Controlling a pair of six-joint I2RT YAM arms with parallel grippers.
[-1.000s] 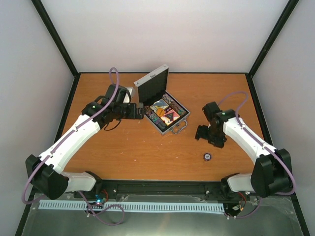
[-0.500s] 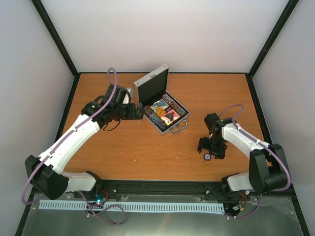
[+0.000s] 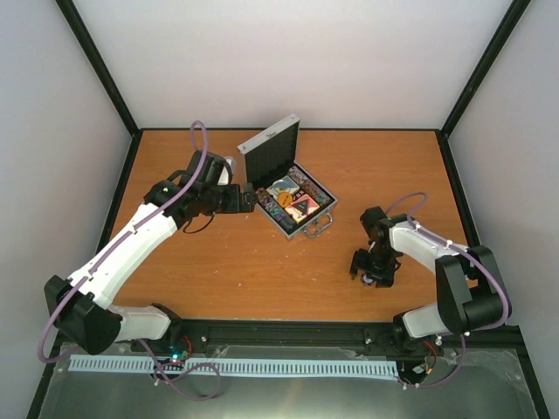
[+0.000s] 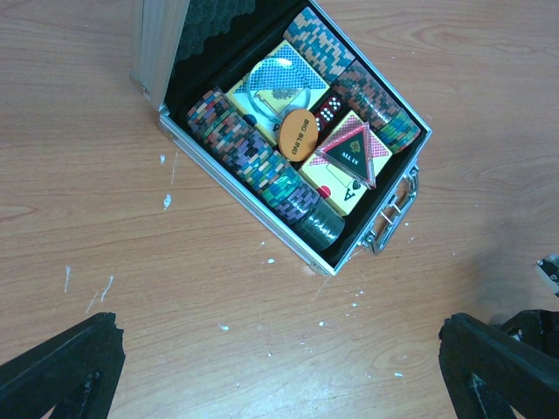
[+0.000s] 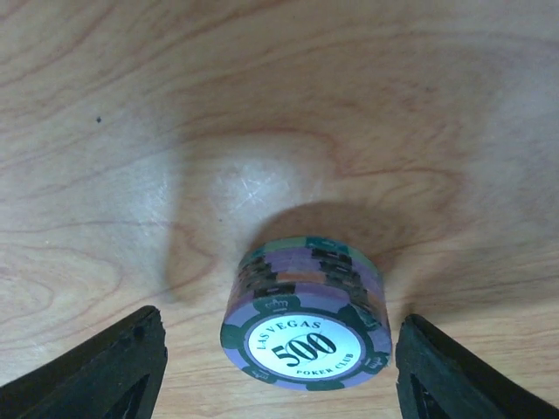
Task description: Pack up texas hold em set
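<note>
The silver case (image 4: 229, 179) lies open on the table, its lid (image 3: 269, 148) upright. Inside are rows of multicoloured chips (image 4: 249, 153), two card boxes (image 4: 266, 87), an orange disc (image 4: 297, 135) and a dark triangular token (image 4: 351, 150). My left gripper (image 3: 251, 199) hovers open just left of the case, and only bare wood lies between its fingertips (image 4: 65, 367). A short stack of poker chips (image 5: 306, 323), topped by a purple-green 500 chip, stands on the table. My right gripper (image 5: 279, 358) is open and straddles that stack, with a gap on each side.
The case's metal handle (image 4: 393, 214) points toward the right arm. White specks dot the wooden table (image 3: 262, 271). Black frame posts and white walls enclose the table. The right arm (image 3: 428, 249) is folded low near the front right.
The right gripper has come toward the near edge and down over the loose chip stack, and its jaws have narrowed. The left arm has not moved.
</note>
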